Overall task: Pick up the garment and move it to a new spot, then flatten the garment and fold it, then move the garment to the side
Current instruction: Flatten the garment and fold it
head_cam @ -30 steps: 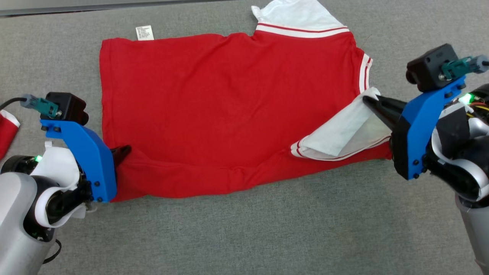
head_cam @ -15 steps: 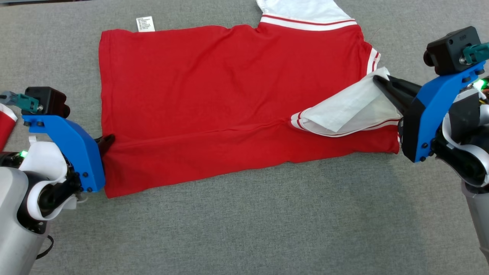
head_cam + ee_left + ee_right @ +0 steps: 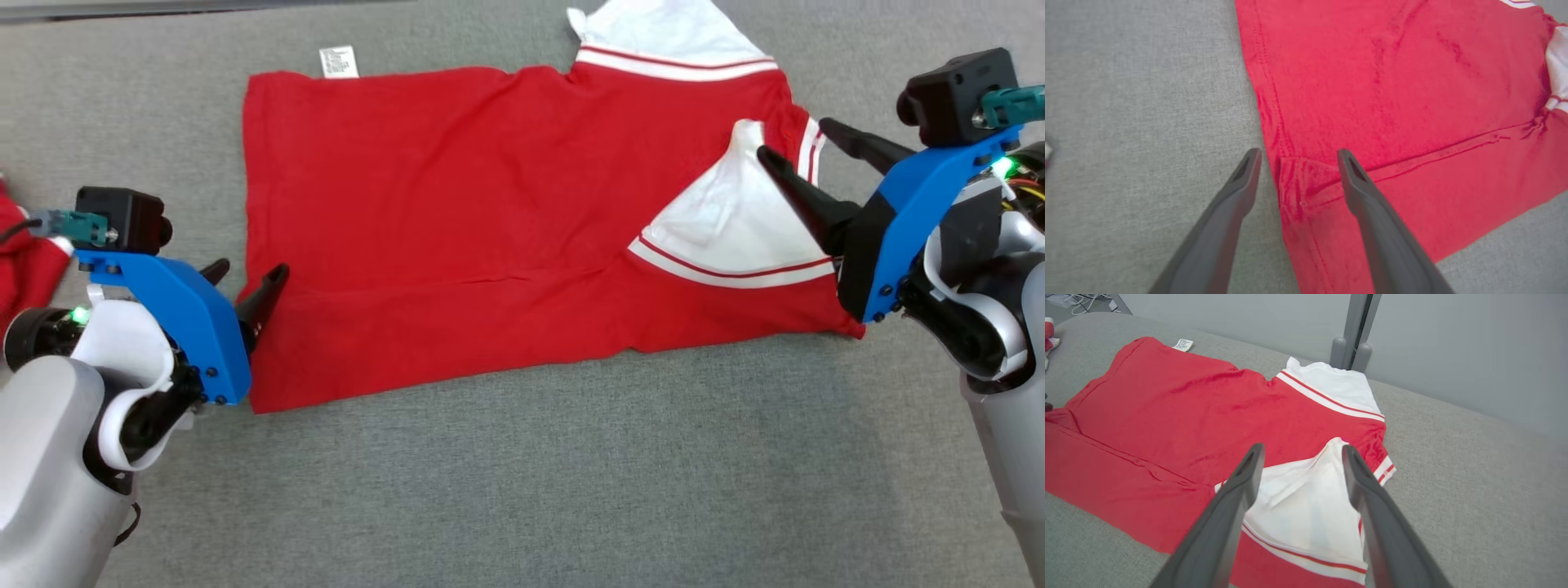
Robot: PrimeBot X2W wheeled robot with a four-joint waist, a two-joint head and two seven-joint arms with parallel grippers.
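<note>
The garment [image 3: 490,204] is a red shirt with white, red-striped sleeves, lying flat on the grey table with its near edge folded over. One white sleeve [image 3: 727,233] lies folded onto the red body at the right. My left gripper [image 3: 251,272] stands open over the garment's left hem, where the fold's corner [image 3: 1298,179] lies between the fingers. At the right, my right gripper [image 3: 796,139] is open above the folded sleeve [image 3: 1306,498], holding nothing.
The grey fabric table [image 3: 531,490] extends wide in front of the garment. Another red and white piece of cloth [image 3: 24,253] lies at the far left edge. A white label [image 3: 338,61] sticks out at the garment's far edge. A grey post [image 3: 1351,330] stands behind the table.
Both grippers have opened and let go of the garment: the left released the hem, the right released the white sleeve, which now lies flatter on the shirt. The camera shifted slightly.
</note>
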